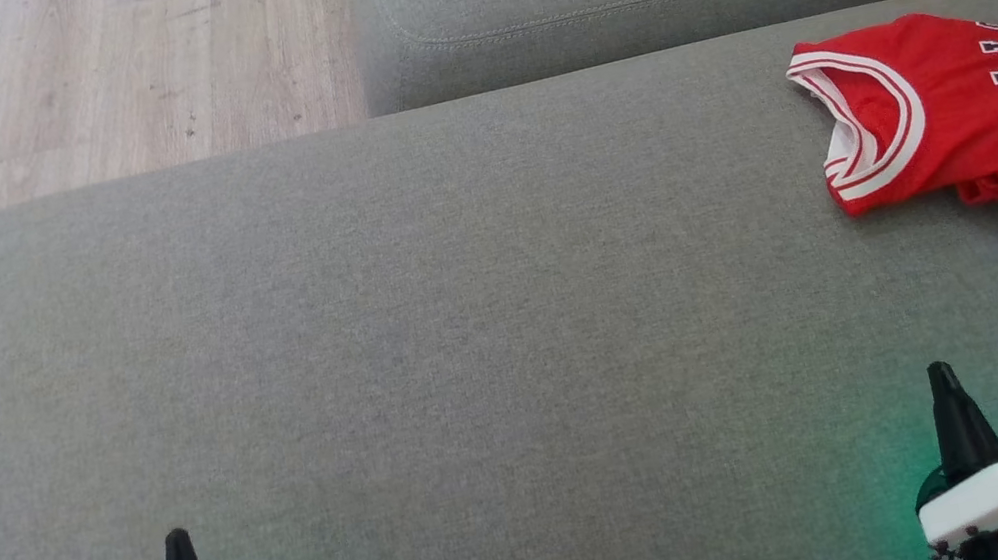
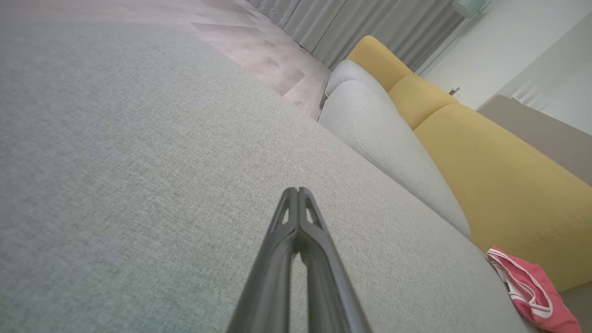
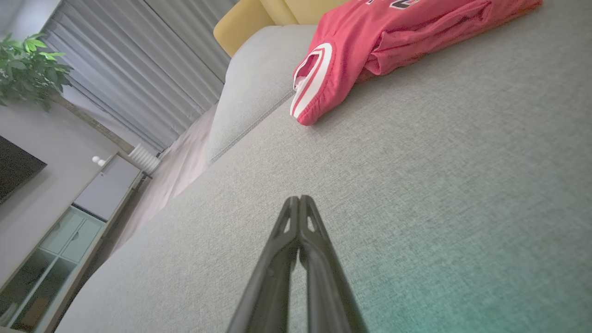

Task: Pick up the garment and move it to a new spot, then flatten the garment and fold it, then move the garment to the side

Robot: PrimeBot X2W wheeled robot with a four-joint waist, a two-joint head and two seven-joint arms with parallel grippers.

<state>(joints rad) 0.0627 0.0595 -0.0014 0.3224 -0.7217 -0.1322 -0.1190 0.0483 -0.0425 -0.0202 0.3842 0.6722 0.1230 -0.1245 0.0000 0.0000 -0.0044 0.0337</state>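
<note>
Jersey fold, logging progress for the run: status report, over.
Left gripper shut, empty. Right gripper shut, empty. Red jersey folded, far right on grey cushion. Nothing in the way.

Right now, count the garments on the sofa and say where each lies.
1. The red jersey lies folded at the far right of the grey seat; the head view cuts off its right edge, so more may be hidden.
</note>
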